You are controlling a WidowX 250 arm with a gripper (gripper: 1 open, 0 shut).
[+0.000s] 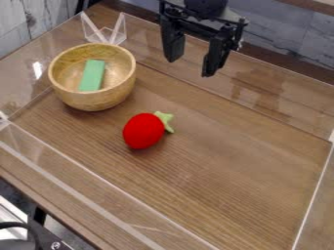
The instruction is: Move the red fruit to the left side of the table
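Gripper [202,61]: jaws apart, unloaded, at 12 o'clock. Red fruit [144,131]: on table [241,156], at 7 o'clock from the gripper. Caution: an off-centre closure on its rounded body may roll it away.

From my one camera I look down at a slant from above the near edge of the brown wooden tabletop [229,186], facing across it toward the far edge. I'm close enough that the wood fills most of my view, with the front running out of frame and only the lower arm [202,29] showing at the top.
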